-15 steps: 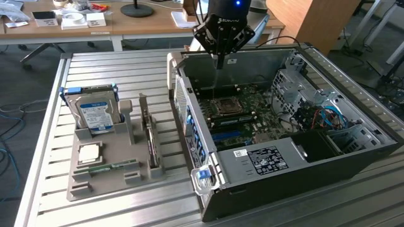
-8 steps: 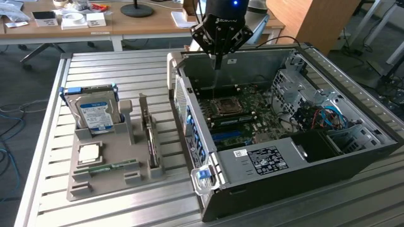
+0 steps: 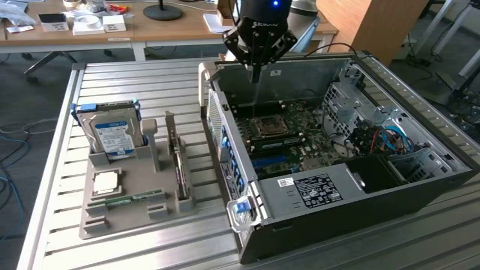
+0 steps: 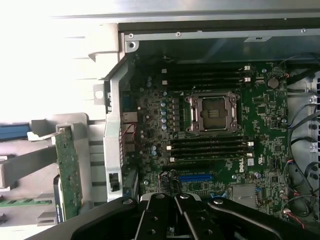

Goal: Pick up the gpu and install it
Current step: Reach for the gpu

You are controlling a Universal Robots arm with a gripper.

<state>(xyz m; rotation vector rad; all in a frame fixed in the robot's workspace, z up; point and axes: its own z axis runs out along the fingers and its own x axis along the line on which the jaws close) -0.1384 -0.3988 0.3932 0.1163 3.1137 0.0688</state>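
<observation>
Standing on edge in its tray (image 3: 112,224), gpu (image 3: 179,163) apparently runs lengthwise toward camera; fingers (image 3: 255,72) together, empty.

In the exterior view the gpu (image 3: 179,169) stands edge-on, faces hidden.

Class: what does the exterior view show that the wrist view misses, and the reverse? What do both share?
Exterior view adds the hard drive's label, the loose processor chip and the desk behind. Wrist view adds the white logo printed on the motherboard. Both share the open case, the processor socket, the gpu standing in the grey holder, and the shut gripper.
</observation>
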